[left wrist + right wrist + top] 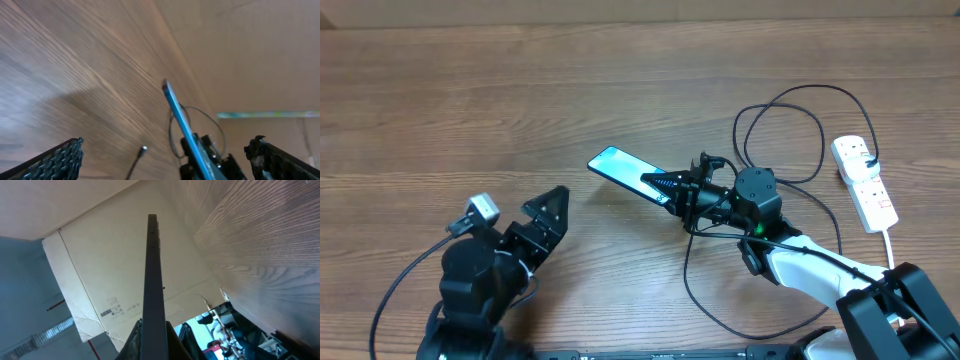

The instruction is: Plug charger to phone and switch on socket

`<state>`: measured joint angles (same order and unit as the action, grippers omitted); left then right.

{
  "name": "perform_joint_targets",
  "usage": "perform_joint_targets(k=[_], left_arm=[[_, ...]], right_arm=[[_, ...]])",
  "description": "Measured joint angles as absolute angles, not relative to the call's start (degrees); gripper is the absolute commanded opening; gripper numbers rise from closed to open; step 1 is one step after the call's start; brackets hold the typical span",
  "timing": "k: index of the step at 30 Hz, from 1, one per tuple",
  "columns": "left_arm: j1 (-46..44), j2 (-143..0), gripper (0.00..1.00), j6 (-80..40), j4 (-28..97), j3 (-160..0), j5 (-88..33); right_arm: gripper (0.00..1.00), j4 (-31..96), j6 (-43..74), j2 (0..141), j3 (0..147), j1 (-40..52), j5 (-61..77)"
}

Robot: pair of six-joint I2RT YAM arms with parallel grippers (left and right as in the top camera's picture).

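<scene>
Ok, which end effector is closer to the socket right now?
Right. The right end effector, clamped on the phone, sits mid-table, left of the socket in the overhead view. The left end effector is open, farther off beyond the phone.

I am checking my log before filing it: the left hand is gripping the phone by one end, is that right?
Not quite. The right hand grips the phone by one end; the left hand is open and holds nothing. The overhead view shows this.
</scene>
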<state>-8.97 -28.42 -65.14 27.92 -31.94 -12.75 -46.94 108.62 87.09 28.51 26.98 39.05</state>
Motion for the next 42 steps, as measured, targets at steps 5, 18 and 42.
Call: perform_joint_targets(k=[5, 18, 42], left_arm=[[-8.97, -35.16, 1.00, -67.07, 19.53, -31.73, -16.19], [-8.97, -61.95, 0.78, -73.45, -0.43, -31.40, -32.23], [-9.17, -63.51, 0.50, -87.24, -1.32, -31.38, -37.17]], right_arm=[[0.04, -46.92, 110.63, 87.09, 28.51, 27.00, 38.70], [0.04, -43.07, 111.68, 87.09, 28.51, 27.16, 35.79], [0.04, -47.77, 93.06, 87.13, 28.53, 38.68, 22.04]])
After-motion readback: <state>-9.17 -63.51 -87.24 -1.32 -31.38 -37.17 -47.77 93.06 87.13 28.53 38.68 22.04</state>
